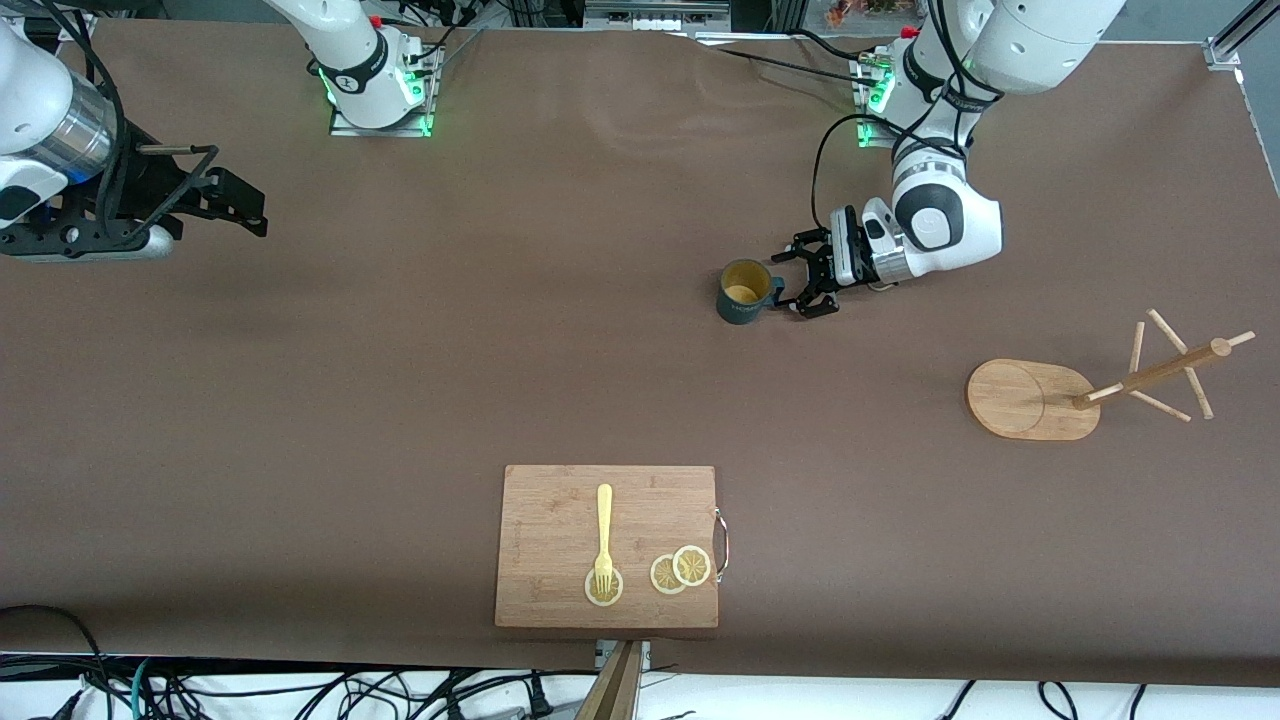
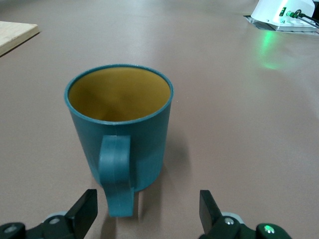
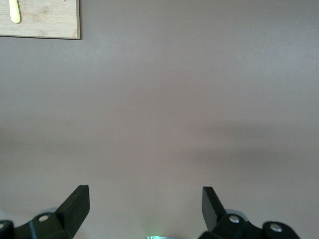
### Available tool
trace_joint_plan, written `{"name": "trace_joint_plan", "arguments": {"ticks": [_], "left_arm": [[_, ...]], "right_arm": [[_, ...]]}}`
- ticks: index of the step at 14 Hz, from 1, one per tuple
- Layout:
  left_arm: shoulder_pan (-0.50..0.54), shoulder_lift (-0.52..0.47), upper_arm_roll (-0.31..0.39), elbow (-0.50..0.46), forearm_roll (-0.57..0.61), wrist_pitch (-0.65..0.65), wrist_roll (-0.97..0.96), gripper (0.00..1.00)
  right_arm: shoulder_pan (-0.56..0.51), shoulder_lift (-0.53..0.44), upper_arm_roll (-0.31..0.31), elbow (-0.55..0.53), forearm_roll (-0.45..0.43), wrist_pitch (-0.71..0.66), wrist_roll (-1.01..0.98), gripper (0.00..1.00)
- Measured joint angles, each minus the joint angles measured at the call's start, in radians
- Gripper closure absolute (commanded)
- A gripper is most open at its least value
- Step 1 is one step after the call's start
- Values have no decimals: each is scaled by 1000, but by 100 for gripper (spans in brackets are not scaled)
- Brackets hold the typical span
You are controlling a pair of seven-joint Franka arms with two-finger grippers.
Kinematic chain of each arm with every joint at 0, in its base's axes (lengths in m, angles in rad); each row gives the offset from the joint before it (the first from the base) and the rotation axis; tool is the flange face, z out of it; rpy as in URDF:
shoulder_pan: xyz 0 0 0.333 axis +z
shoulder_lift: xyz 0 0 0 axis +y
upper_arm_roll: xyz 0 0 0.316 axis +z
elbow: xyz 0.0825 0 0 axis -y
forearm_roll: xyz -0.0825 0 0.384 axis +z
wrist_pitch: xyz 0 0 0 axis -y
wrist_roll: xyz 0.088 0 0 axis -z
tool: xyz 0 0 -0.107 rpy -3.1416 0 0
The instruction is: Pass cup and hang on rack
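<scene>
The dark teal cup (image 1: pixel 745 292) with a yellowish inside stands upright on the brown table, its loop handle (image 2: pixel 117 174) turned toward my left gripper. My left gripper (image 1: pixel 797 282) is low beside the cup, open, and its fingers straddle the handle without touching it in the left wrist view (image 2: pixel 148 205). The wooden rack (image 1: pixel 1030 398) with its pole (image 1: pixel 1150 375) and thin pegs stands toward the left arm's end of the table, nearer to the front camera than the cup. My right gripper (image 1: pixel 240 205) waits open and empty over bare table (image 3: pixel 146 200) at the right arm's end.
A rectangular wooden cutting board (image 1: pixel 555 510) with a metal handle lies near the table's front edge. It bears a yellow fork (image 1: pixel 604 530) and lemon slices (image 1: pixel 680 570). A corner of the board shows in the right wrist view (image 3: pixel 45 20).
</scene>
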Motion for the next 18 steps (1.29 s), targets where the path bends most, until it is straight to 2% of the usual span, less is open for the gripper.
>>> {"name": "trace_joint_plan", "arguments": {"ticks": [4, 9, 12, 13, 16, 18], "left_arm": [[-1, 0, -1, 0, -5, 0, 0, 11], [-18, 1, -10, 0, -41, 0, 1, 21], [-18, 1, -13, 0, -41, 0, 2, 42], [-18, 1, -13, 0, -41, 0, 4, 53], [-18, 1, -13, 0, -41, 0, 7, 75], [-18, 1, -13, 1, -41, 0, 8, 82]], "right_arm": [[-9, 4, -28, -3, -1, 3, -73, 0], [-11, 7, -41, -3, -1, 5, -84, 0], [-11, 7, -43, -1, -1, 6, -87, 0], [-11, 7, -43, 0, -1, 7, -87, 0], [-11, 6, -43, 14, -1, 12, -88, 0], [-10, 5, -41, 33, 0, 12, -90, 0]]}}
